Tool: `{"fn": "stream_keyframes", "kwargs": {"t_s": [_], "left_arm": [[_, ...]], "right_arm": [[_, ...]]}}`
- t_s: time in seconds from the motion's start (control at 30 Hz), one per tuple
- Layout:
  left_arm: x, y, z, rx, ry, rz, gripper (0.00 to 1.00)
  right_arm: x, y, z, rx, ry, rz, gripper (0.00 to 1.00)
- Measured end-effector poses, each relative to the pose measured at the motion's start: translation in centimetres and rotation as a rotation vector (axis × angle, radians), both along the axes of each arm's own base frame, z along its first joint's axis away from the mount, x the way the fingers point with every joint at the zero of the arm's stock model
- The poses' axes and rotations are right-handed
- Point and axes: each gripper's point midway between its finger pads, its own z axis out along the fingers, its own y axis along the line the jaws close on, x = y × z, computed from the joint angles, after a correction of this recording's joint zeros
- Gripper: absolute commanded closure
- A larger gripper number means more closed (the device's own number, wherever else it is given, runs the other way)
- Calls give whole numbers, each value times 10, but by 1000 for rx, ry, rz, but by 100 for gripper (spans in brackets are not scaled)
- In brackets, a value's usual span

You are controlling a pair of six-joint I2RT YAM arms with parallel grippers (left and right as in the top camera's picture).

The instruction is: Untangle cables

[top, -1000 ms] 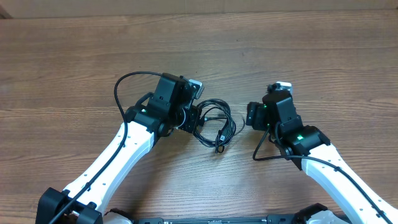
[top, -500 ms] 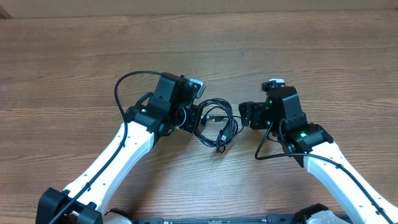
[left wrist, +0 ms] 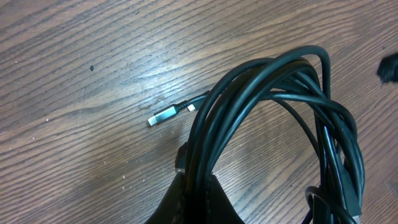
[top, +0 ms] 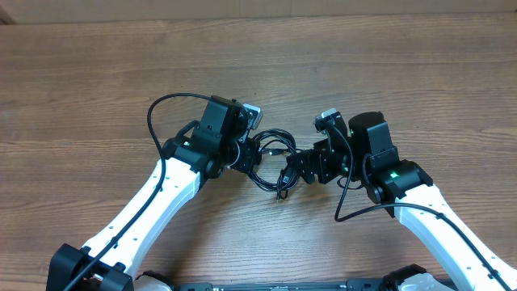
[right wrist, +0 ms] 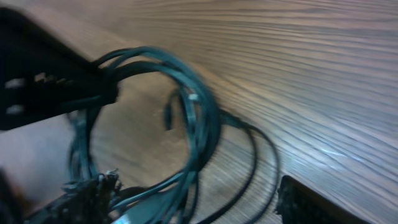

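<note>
The cables (top: 273, 152) are a tangled coil of thin black cords held up above the wooden table between the two arms. My left gripper (top: 249, 153) is shut on the coil's left side, and in the left wrist view several strands (left wrist: 261, 81) run down into its closed jaws (left wrist: 199, 196). A silver plug end (left wrist: 165, 115) hangs loose above the wood. My right gripper (top: 297, 171) is open at the coil's right side. In the right wrist view, which is blurred, the looped cables (right wrist: 193, 124) lie between its spread fingers (right wrist: 311, 205). I cannot tell whether the fingers touch the strands.
The thick black wires fixed to the arms loop beside each wrist, one at the left (top: 153, 113) and one at the right (top: 347, 214). The left gripper (right wrist: 56, 87) shows dark at the upper left of the right wrist view. Bare wood table (top: 420, 73) lies all around.
My right gripper has swung left and tipped down onto the right side of the coil, its jaws narrowing slightly. The left gripper has kept its hold and not moved.
</note>
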Motion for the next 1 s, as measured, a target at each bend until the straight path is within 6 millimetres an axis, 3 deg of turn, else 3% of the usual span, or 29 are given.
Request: {"fn": "stream_keyframes", "kwargs": {"t_s": [0.2, 0.6, 0.83, 1.0], "left_arm": [[1, -2, 1, -9, -4, -4, 96], [4, -18, 12, -97, -28, -49, 96], [2, -18, 11, -95, -21, -50, 96], [0, -16, 10, -89, -11, -51, 96]], "right_arm": [[-10, 11, 6, 43, -11, 97, 23], [-18, 11, 2, 23, -23, 155, 44], [-16, 11, 3, 20, -34, 156, 46], [-13, 11, 4, 15, -52, 151, 64]]}}
